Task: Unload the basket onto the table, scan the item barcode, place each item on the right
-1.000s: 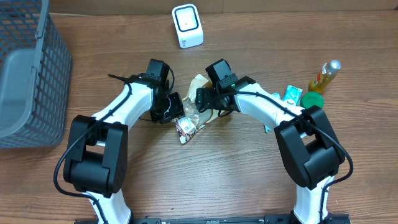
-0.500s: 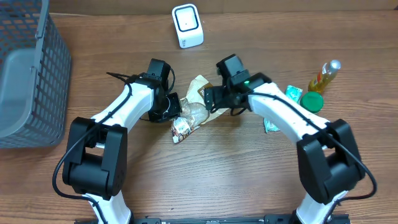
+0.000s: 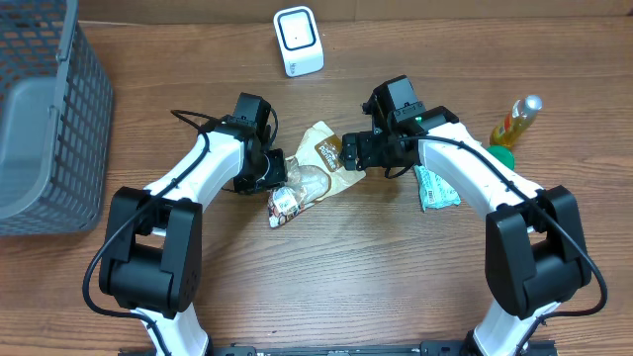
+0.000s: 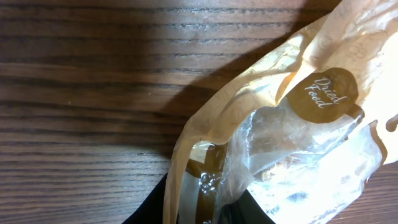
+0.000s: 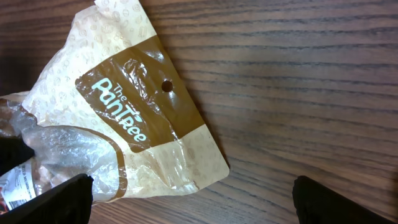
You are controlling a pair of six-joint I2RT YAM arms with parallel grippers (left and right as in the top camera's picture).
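Note:
The item is a tan and brown snack bag [image 3: 315, 170] with a clear window, lying on the wood table between the two arms. My left gripper [image 3: 274, 180] is shut on the bag's left end; in the left wrist view the film [image 4: 267, 124] runs down between the black fingertips [image 4: 152, 208]. My right gripper [image 3: 357, 153] is open at the bag's right edge, holding nothing. In the right wrist view the bag [image 5: 134, 118] lies ahead of the wide-apart fingers [image 5: 59, 199]. A white printed label [image 3: 282, 206] shows at the bag's lower end; its bars are too small to read. The white scanner [image 3: 298, 41] stands at the back.
A grey mesh basket [image 3: 45, 109] fills the left edge. To the right lie a teal packet [image 3: 436, 187], a green lid [image 3: 500, 156] and a small yellow bottle [image 3: 516, 121]. Bare wood lies in front of the bag.
My right gripper has opened a little further and drawn back to the right. The left gripper has closed further on the bag, which flattened out and shifted slightly.

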